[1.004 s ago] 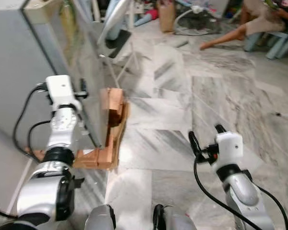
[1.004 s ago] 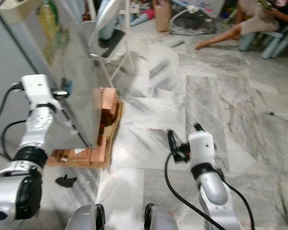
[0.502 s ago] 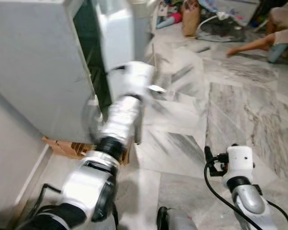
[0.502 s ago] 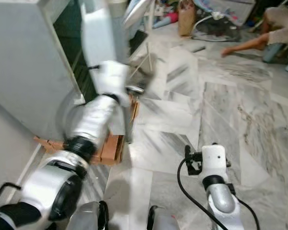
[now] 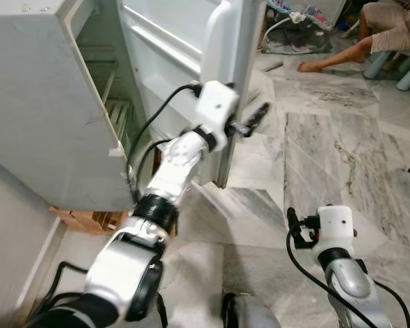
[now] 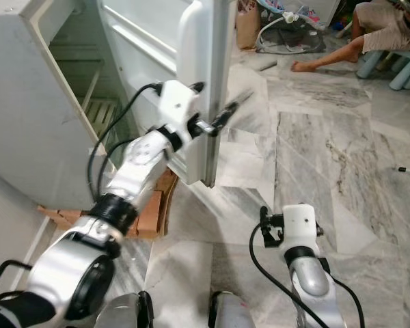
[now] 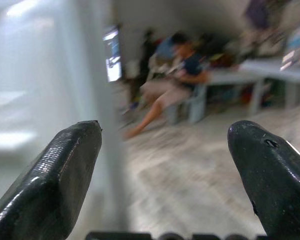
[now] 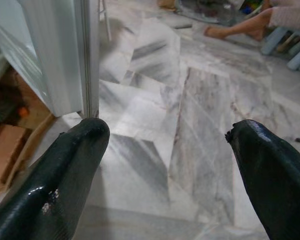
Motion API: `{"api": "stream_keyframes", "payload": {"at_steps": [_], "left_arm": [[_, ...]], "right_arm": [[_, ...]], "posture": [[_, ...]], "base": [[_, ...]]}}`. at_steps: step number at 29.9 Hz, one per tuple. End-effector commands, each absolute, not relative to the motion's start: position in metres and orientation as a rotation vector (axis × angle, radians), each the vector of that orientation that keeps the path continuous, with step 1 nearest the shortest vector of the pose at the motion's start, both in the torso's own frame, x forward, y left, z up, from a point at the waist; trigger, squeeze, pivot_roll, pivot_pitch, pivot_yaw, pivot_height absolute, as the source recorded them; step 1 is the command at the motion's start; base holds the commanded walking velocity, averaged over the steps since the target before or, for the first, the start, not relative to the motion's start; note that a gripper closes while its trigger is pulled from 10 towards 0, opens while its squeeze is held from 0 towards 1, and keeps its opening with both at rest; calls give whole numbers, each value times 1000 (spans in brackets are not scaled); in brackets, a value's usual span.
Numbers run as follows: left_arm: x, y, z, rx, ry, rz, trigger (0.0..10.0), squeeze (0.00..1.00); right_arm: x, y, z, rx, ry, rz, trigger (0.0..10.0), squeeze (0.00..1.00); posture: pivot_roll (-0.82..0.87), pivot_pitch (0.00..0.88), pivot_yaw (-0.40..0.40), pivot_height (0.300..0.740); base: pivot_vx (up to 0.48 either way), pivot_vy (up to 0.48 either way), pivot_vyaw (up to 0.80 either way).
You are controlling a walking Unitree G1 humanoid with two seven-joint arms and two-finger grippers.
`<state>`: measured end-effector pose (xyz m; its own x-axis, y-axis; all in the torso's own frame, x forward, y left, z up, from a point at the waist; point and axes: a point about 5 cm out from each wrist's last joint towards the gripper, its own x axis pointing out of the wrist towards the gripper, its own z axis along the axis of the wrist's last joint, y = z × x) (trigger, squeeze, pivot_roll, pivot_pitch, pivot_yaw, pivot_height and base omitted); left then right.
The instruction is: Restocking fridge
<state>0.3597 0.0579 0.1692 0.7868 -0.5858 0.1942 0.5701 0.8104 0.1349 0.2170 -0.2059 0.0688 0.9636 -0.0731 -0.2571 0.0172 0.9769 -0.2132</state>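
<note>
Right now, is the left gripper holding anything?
No, the left gripper is open, with blurred floor and a seated person between its fingers.

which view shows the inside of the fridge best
The left eye view: the fridge interior lies open past the door, with shelves visible. The right eye view gives a similar, slightly narrower look. The right wrist view catches just the door's lower edge; the left wrist view has a blurred pale door edge.

One white fridge [image 5: 48, 102] stands with its one door [image 6: 198, 89] swung open. Beneath the fridge sits one wooden pallet [image 5: 96, 220]. One person [image 5: 379, 31] sits beyond the fridge, across the floor. Two grippers show: left gripper [image 7: 167, 165], right gripper [image 8: 165, 170].
</note>
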Motion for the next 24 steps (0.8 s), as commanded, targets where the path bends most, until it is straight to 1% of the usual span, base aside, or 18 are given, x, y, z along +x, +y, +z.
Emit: {"api": "stream_keyframes", "payload": {"at_steps": [1,4,5,6,8,11,15,16,19,24], "left_arm": [[356,78,159,66,-197,-568,10000,0],[346,96,148,99,-175,-511,10000,0],[346,96,148,99,-175,-511,10000,0],[336,107,141,109,-163,-473,10000,0],[328,113,135,92,-143,-432,10000,0],[326,114,134,92,-142,-426,10000,0],[312,120,126,106,-136,-404,10000,0],[310,122,121,107,-123,-398,10000,0],[305,126,116,119,-107,-393,10000,0],[297,131,112,129,-76,-385,10000,0]], "right_arm": [[222,-205,72,-205,252,-55,10000,0],[229,-198,81,-157,204,-62,10000,0],[229,-198,81,-157,204,-62,10000,0],[236,-191,87,-147,157,-57,10000,0],[242,-185,95,-115,92,-16,10000,0],[243,-184,97,-99,73,-13,10000,0],[248,-169,106,-76,54,78,10000,0],[249,-168,106,-58,60,77,10000,0],[248,-168,109,-19,27,73,10000,0],[246,-168,106,-18,36,62,10000,0]], "posture": [[-107,83,8,740],[-88,79,13,740],[-88,79,13,740],[-85,77,18,740],[-56,81,27,740],[-48,80,29,740],[-48,90,23,740],[-54,104,14,740],[-55,104,8,740],[-52,101,7,740]], "base": [[277,0,0],[339,0,0],[401,0,0],[431,0,0],[437,0,0],[442,0,0],[447,0,0],[454,0,0],[451,0,0],[432,0,0]]}}
